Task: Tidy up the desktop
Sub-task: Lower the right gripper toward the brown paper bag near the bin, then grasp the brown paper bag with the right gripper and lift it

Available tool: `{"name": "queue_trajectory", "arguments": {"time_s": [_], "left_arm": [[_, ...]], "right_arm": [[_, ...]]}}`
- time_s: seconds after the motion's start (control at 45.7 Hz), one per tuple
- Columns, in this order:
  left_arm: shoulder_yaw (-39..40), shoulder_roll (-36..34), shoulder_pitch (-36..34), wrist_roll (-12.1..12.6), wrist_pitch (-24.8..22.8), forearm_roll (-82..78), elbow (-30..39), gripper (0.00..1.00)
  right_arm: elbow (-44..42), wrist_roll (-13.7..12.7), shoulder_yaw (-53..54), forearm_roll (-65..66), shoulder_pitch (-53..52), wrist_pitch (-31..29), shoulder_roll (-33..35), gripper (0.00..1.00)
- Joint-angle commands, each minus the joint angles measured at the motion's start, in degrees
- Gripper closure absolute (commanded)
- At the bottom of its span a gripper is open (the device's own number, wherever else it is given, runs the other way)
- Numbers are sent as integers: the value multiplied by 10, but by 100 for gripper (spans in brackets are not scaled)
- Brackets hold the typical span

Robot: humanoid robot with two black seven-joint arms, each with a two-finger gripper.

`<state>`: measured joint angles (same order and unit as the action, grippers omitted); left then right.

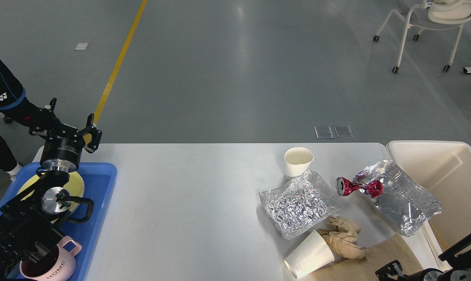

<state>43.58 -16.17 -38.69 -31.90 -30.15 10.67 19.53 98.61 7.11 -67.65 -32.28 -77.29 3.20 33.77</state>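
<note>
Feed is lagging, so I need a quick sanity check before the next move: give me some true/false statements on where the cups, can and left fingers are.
1. Both paper cups stand upright. False: one cup stands, the other cup lies on its side.
2. The crushed red can lies on the desktop. True.
3. The pink mug sits in the blue tray. True.
4. The left gripper holds a foil bag. False: its fingers are spread and empty.

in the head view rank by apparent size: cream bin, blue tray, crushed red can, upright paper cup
1. cream bin and blue tray: look alike, both cut off by the view's edge, so unranked
2. upright paper cup
3. crushed red can
</note>
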Motion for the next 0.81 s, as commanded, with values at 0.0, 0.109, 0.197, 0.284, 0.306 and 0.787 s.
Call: {"name": "queue_trajectory", "arguments": {"time_s": [0.0,0.109,0.197,0.284,0.306,0.787], "left_arm": [[0,0,0,0,0,0,0,3],[0,0,0,0,0,1,0,3],[0,0,0,0,0,0,0,3],[-1,0,-1,0,0,0,0,3],[0,0,-1,0,0,1,0,3],[0,0,0,0,0,1,0,3]], "right_arm": [[0,15,14,-1,26,30,-15,67],[0,18,18,-1,27,46,-18,100],[0,19,18,-1,26,59,-18,100],[1,20,22,-2,25,73,-17,100],[1,20,22,-3,25,78,-18,100],[14,19,-56,42,-147,-29,-4,100]]}}
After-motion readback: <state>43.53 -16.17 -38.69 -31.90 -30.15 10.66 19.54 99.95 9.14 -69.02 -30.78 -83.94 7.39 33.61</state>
